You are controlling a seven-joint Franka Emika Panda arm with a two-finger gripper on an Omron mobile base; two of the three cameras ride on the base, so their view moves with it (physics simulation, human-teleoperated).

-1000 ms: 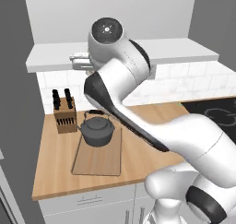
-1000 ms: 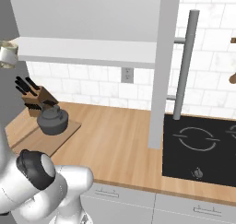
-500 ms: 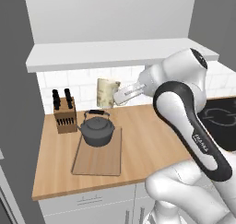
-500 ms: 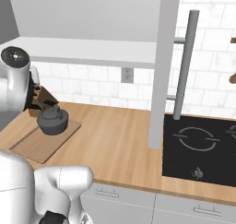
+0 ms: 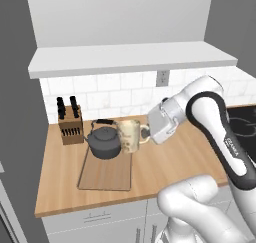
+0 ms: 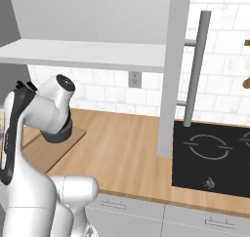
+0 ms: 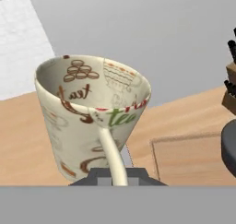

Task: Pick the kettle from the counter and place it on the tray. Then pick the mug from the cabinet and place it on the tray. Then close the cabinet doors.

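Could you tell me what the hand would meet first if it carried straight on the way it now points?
Probably the grey wall at the left end of the counter: the hand, shut on the mug by its handle, points left, and the mug is held up well in front of the kettle. Depth is uncertain.

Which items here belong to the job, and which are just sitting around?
Job:
- mug, held in the end effector
- kettle, on the tray
- cabinet door, open
- counter

Bystanders:
- knife block
- hob
- wall socket
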